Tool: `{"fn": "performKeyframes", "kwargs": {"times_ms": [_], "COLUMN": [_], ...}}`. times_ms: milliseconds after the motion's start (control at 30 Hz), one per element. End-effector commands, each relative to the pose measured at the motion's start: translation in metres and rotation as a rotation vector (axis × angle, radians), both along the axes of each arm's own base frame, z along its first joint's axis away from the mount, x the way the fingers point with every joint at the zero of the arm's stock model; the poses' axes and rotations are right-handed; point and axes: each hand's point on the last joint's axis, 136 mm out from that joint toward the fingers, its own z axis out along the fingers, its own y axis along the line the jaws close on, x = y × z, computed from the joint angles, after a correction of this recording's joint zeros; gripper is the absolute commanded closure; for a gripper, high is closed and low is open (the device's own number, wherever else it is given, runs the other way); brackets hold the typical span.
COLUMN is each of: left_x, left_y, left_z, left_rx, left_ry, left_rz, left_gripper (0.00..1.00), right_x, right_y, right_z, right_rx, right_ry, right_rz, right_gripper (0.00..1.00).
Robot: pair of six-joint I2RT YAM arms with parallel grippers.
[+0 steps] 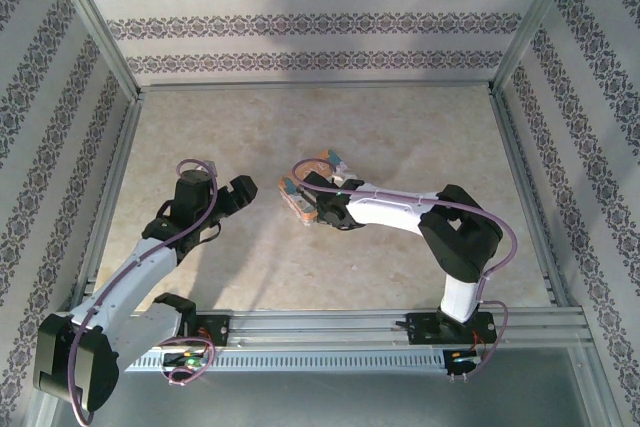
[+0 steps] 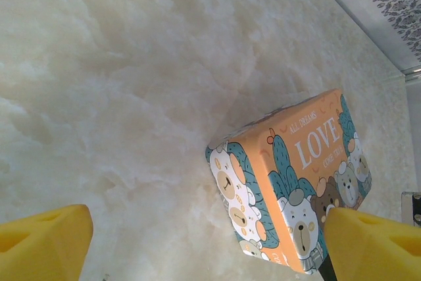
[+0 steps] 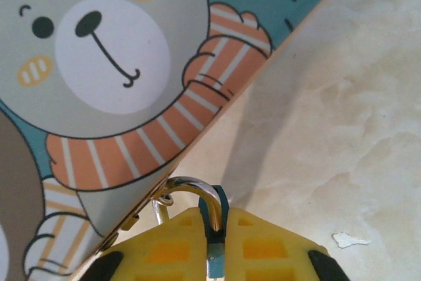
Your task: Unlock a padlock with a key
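Top view looks down on the table (image 1: 400, 137); both wrist views, close, share the tin (image 2: 309, 162).

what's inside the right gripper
The padlock: its silvery shackle and a teal sliver poke out between the right gripper's shut yellow pads. The rest of its body is covered by them.

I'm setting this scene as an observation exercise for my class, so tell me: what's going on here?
The right end effector is shut on the small teal padlock. Its silvery shackle pokes out close beside the orange LOVE tin. The left end effector is open with nothing between its fingers, and it faces the tin across a stretch of bare table. Whether the lock has been opened yet cannot be told.
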Motion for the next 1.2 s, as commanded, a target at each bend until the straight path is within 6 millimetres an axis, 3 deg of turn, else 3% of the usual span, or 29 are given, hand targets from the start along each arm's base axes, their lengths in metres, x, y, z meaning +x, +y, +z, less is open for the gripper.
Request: {"fn": "performKeyframes", "kwargs": {"times_ms": [0,233,333,467,600,667,900,1167], "left_x": [-0.002,0.000,0.000,0.001,0.002,0.003,0.009,0.016], "left_y": [0.007,0.008,0.008,0.007,0.003,-0.001,-0.024,-0.052], "left_z": [-0.002,0.004,0.004,0.007,0.011,0.012,0.012,-0.003], "left_rx": [0.019,0.027,0.031,0.028,0.022,0.013,-0.070,-0.194], "left_ry": [0.003,-0.006,-0.006,-0.010,-0.017,-0.016,0.003,0.076], "left_rz": [0.016,0.016,0.017,0.011,-0.014,-0.032,-0.123,-0.212], "left_gripper": [0.09,0.08,0.07,0.07,0.07,0.07,0.09,0.09], "right_x": [0.002,-0.007,-0.014,-0.023,-0.028,-0.032,-0.038,-0.034], "right_y": [0.003,0.000,-0.004,-0.012,-0.010,-0.012,-0.024,-0.036], "right_z": [0.012,0.033,0.046,0.065,0.091,0.093,0.095,0.064], "right_rx": [-0.002,0.052,0.075,0.107,0.184,0.278,0.678,0.772], "right_ry": [-0.031,-0.071,-0.096,-0.162,-0.252,-0.237,-0.225,-0.162], "right_rz": [-0.002,0.038,0.066,0.145,0.333,0.406,0.502,0.433], "right_gripper": [0.82,0.75,0.67,0.50,0.29,0.25,0.26,0.30]}}
